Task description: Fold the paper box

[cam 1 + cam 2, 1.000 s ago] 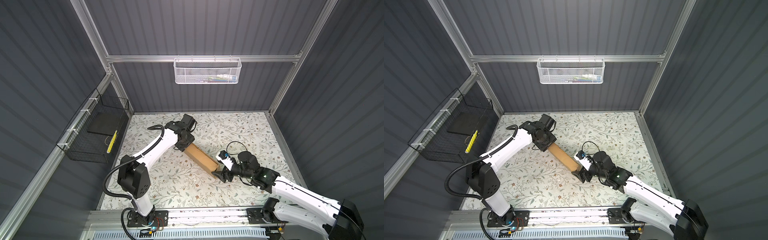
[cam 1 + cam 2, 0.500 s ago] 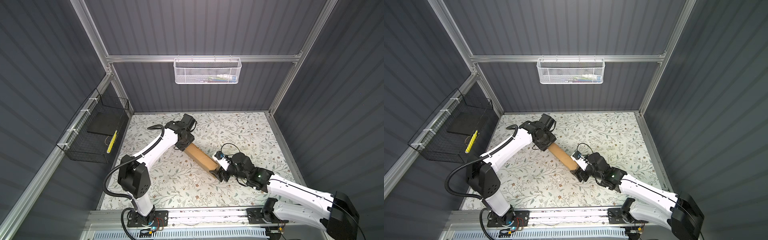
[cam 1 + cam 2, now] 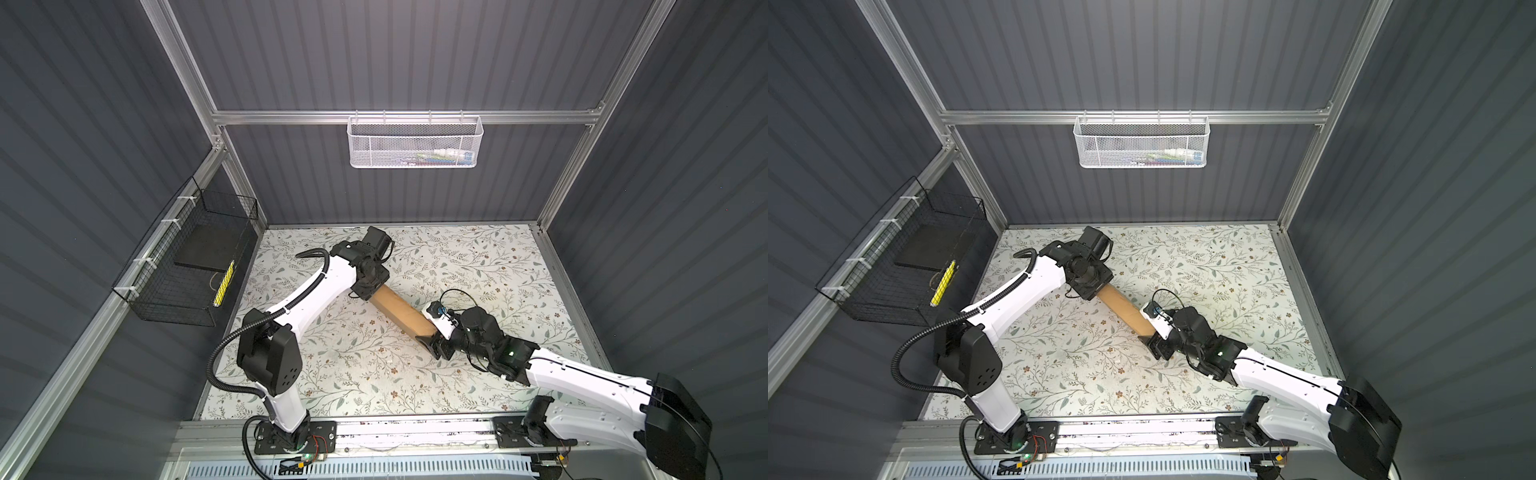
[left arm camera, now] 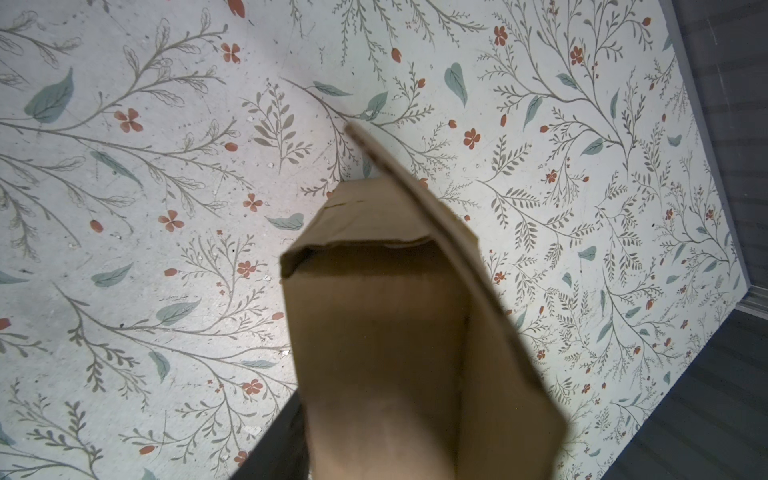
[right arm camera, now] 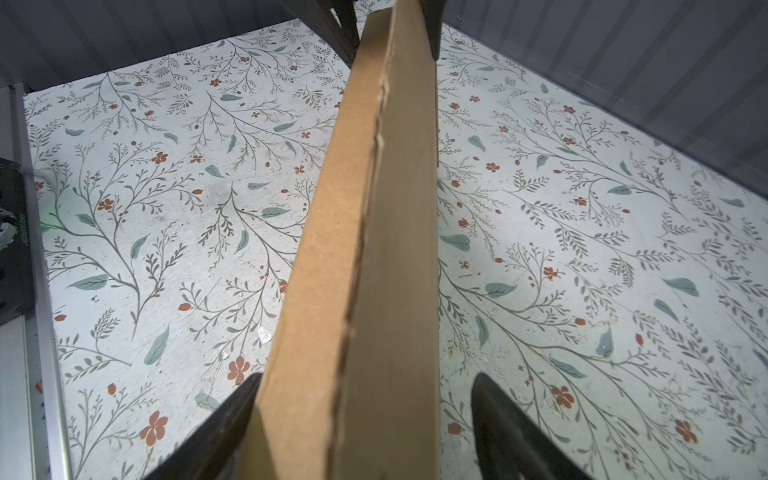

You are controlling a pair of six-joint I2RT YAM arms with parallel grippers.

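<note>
Since the paper box (image 3: 399, 309) is up on its thin edge over the middle of the flowery table (image 3: 353, 374), the job now is to get a good hold on it at both ends.

Closest to the front, the right gripper (image 3: 434, 345) sits around the near end of the box. Its fingers are wide apart. One finger (image 5: 224, 419) touches one side of the box. The other finger (image 5: 503, 424) is apart from it, and table shows in the gap. I think this hand should slide on a bit more, so the box end sits deep between the fingers, and then squeeze slowly. A fast squeeze could tip the box or bend it in the wrong place. A seam runs along the top edge of the box, so the fingers should press the flat sides and not poke into that seam.

From there the box runs slanted across the table to the left gripper (image 3: 370, 291) at its far end. One dark finger (image 4: 282, 440) lies against the side of the box there, but the other finger is hidden behind the cardboard, so I cannot tell if this hand is squeezing or only resting. It should hold the far end steady while the near hand closes, so the box does not twist
</note>
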